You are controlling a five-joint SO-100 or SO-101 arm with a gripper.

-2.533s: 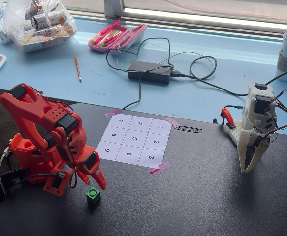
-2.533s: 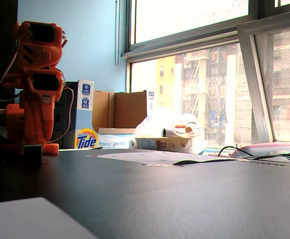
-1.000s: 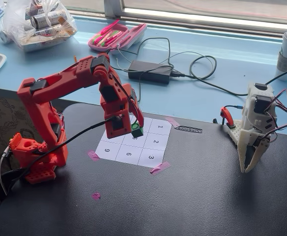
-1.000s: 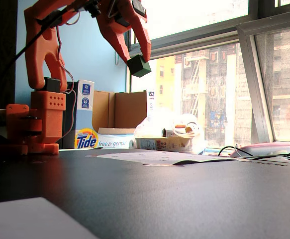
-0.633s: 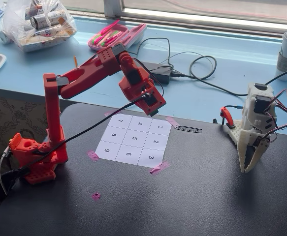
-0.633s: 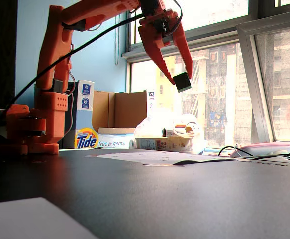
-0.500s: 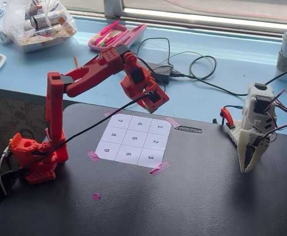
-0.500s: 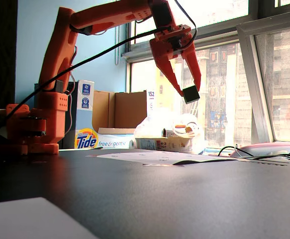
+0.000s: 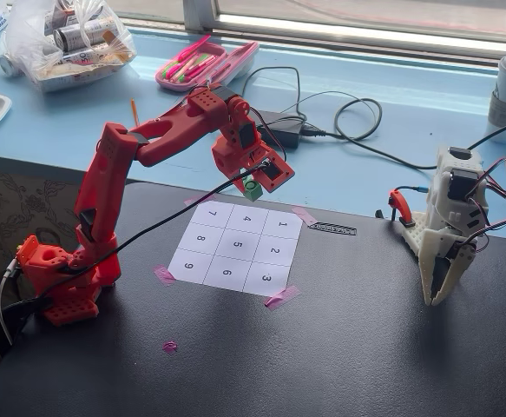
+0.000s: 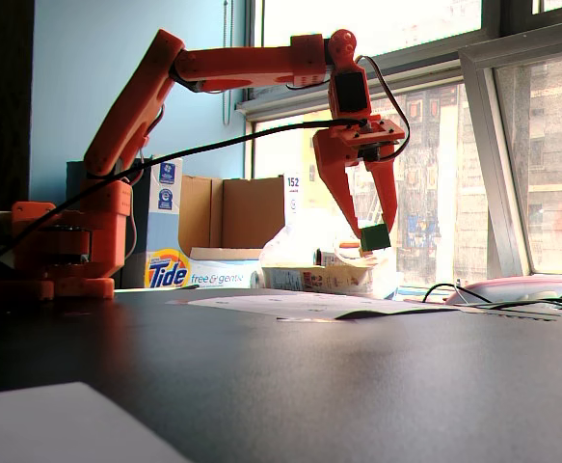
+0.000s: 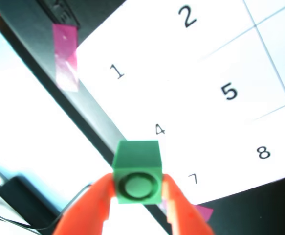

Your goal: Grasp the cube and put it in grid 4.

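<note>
My red gripper [image 9: 254,186] is shut on a green cube [image 9: 253,188] and holds it in the air above the far edge of the white numbered grid sheet [image 9: 235,248], over the square marked 4 [image 9: 247,219]. In a fixed view from the side the cube [image 10: 375,236] hangs between the fingertips, well above the sheet [image 10: 290,305]. In the wrist view the cube [image 11: 136,170] sits clamped between the two red fingers [image 11: 96,200], with the printed 4 [image 11: 160,129] just beyond it and 7 beside it.
Pink tape [image 9: 282,297] pins the sheet's corners to the black table. A white second arm [image 9: 448,234] stands at the right. Cables and a black adapter [image 9: 280,129] lie on the blue ledge behind, with a pink case [image 9: 202,65] and a bag.
</note>
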